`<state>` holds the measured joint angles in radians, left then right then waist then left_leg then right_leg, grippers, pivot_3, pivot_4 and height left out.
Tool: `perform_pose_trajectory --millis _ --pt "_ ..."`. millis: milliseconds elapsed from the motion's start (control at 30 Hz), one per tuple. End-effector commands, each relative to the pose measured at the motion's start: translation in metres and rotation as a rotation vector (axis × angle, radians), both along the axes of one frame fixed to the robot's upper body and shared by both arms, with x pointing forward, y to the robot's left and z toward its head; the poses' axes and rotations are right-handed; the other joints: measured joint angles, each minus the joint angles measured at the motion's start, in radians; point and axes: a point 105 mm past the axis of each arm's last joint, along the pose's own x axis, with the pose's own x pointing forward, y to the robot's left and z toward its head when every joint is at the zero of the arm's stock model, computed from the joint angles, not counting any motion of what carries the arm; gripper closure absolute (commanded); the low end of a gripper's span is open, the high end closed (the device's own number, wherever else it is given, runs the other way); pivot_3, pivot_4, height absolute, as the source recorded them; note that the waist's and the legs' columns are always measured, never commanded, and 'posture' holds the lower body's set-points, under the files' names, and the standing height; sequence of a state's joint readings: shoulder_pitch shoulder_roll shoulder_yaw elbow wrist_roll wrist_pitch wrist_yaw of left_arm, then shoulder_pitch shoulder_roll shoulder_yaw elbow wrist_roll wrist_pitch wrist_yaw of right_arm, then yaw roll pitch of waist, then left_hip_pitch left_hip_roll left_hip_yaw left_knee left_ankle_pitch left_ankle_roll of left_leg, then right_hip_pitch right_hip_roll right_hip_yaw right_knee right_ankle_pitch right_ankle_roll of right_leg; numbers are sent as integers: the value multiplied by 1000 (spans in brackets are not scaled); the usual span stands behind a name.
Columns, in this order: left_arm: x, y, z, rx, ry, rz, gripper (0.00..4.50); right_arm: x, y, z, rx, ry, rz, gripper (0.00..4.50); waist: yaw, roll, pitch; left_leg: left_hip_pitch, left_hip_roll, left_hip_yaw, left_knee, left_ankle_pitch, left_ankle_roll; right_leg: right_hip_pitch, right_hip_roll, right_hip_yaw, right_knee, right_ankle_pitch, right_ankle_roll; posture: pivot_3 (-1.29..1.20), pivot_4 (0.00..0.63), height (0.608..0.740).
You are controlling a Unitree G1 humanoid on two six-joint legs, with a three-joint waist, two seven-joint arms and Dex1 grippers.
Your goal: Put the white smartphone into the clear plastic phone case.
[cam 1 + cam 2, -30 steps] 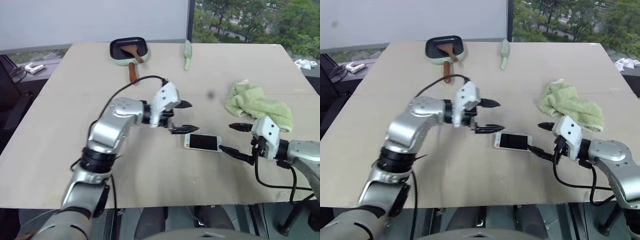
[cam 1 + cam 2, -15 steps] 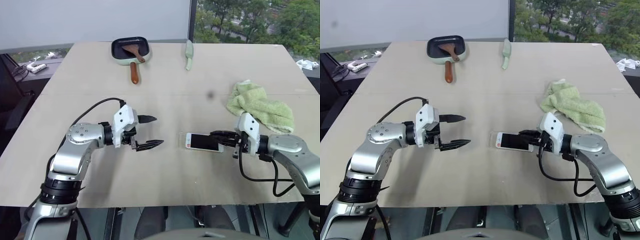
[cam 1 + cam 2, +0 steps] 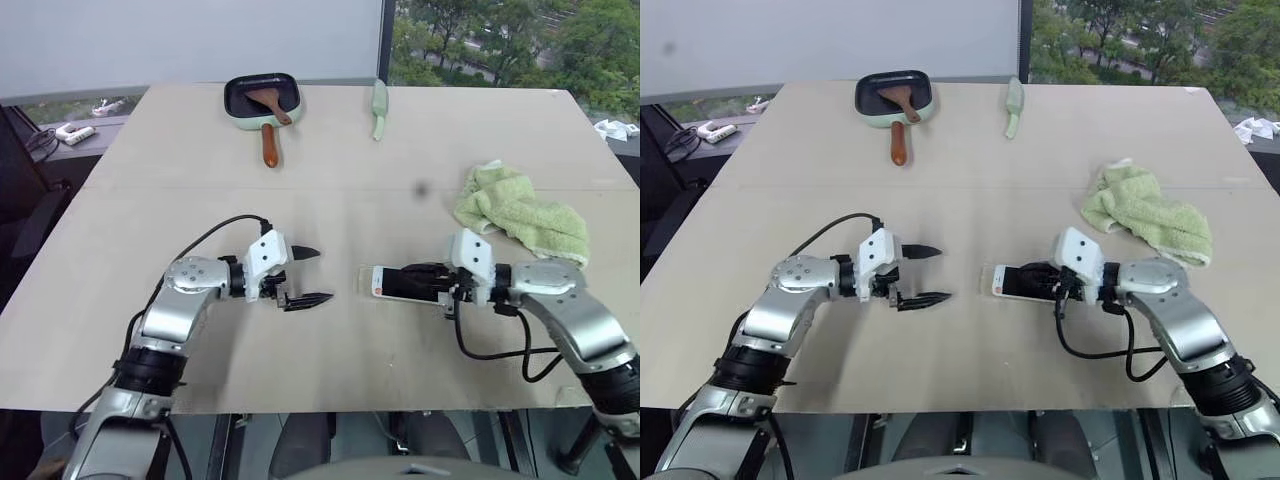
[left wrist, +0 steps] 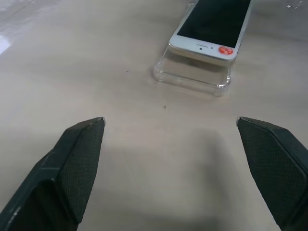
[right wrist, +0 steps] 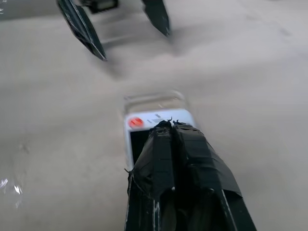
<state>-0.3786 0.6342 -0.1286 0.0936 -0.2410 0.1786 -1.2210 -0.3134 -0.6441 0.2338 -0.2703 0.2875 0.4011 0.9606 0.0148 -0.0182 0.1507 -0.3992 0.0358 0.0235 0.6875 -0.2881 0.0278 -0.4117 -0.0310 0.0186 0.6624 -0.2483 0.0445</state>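
1. Head views: the white smartphone (image 3: 405, 283) lies screen up near the middle of the table (image 3: 330, 170), its long side running left to right. The clear plastic phone case (image 3: 364, 279) sits under it, with a short clear edge showing past the phone's left end.
2. Head views: the right gripper (image 3: 412, 274) has its 2 black fingers clenched together and laid over the right part of the phone's screen; nothing sits between them. Whether they press on the glass I cannot tell.
3. Head views: the left gripper (image 3: 311, 276) hovers low over the table to the left of the phone, apart from it, fingers spread wide and holding nothing.
4. Head views: a green cloth (image 3: 520, 212) lies crumpled to the right behind the phone, a small pan (image 3: 261, 99) with a brown handle sits at the far edge, and a pale green utensil (image 3: 378, 107) lies near it.
5. Left wrist view: the 2 fingers (image 4: 77, 163) stand wide apart over bare table. Ahead, the phone rests in the case with its near end, marked by a red dot, raised on the case rim.
6. Right wrist view: the closed fingers (image 5: 180, 159) lie along the screen, the case rim shows beyond the phone's end, and the left gripper's 2 tips stand farther off.
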Motion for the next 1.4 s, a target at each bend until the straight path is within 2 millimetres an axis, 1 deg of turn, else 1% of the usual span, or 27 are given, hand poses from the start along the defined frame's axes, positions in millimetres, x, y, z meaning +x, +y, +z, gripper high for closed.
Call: perform_pose_trajectory --millis 33,100,233,300,333,400,433,500,567,600,733,1033,1133,1267,1400 --pt "0 -12 8 -18 -22 -82 0 2 6 7 -1 -42 30 4473 -1 0 0 0 0 0 0 0 0 0 0 0 0 0 0 0 150 740" --pt "2 -16 5 -2 -28 -109 0 1 8 5 -10 -38 40 4473 -2 0 0 0 0 1 0 0 0 0 0 1 0 0 0 0 150 740" --pt "4 -25 9 -40 -28 -143 0 1 10 3 -11 -36 45 4473 -3 0 0 0 0 0 0 0 0 0 0 0 0 0 0 0 150 740" --pt "4 -28 11 -61 -18 -155 561 2 10 3 -12 -35 42 4500 -3 0 0 0 0 0 0 0 0 0 1 0 0 0 0 0 150 740" --pt "5 -28 12 -65 -18 -156 645 2 10 2 -14 -35 41 4500 -4 0 0 0 0 0 0 0 0 0 1 0 0 0 0 0 150 740" --pt "5 -28 12 -73 -17 -157 1711 3 10 2 -16 -35 41 4500 -4 0 0 0 0 0 0 0 0 0 1 0 0 0 0 0 150 740" --pt "4 -29 12 -75 -12 -159 2091 3 10 2 -16 -35 41 4500 -4 0 0 0 0 0 0 0 0 0 0 0 0 0 0 0 150 740" --pt "3 -30 11 -76 -3 -162 3097 4 11 2 -15 -36 41 4500 -4 0 0 0 0 0 0 0 0 0 1 0 0 0 0 0 150 740" --pt "3 -31 11 -76 -2 -164 4190 5 12 1 -16 -36 40 4500 -3 0 0 0 0 0 0 0 0 0 0 0 0 0 0 0 150 740" --pt "3 -31 11 -75 -2 -165 4432 5 13 1 -18 -35 40 4500 -3 0 0 0 0 0 0 0 0 0 0 0 0 0 0 0 150 740" --pt "3 -34 11 -78 -7 -174 4432 7 15 -4 -32 -24 41 4500 -3 0 0 0 0 0 0 0 0 0 0 0 0 0 0 0 150 740" --pt "5 -39 8 -58 -23 -180 4432 9 4 -43 -223 59 14 4500 -3 0 -1 1 0 0 0 0 0 0 0 0 1 0 0 0 150 740" --pt "7 -38 6 -44 -24 -173 4432 8 1 -53 -277 100 3 4500 -3 0 -1 1 0 0 0 0 0 0 1 0 1 0 0 0 150 740" --pt "10 -38 2 -15 -31 -166 4432 6 4 -62 -319 141 0 4500 -3 0 -3 2 0 0 0 0 0 2 1 0 1 0 0 0 150 740" --pt "11 -43 2 -12 -31 -168 4432 7 8 -65 -339 132 4 4500 -3 0 -3 4 0 0 0 0 0 3 1 0 1 0 0 0 150 740"
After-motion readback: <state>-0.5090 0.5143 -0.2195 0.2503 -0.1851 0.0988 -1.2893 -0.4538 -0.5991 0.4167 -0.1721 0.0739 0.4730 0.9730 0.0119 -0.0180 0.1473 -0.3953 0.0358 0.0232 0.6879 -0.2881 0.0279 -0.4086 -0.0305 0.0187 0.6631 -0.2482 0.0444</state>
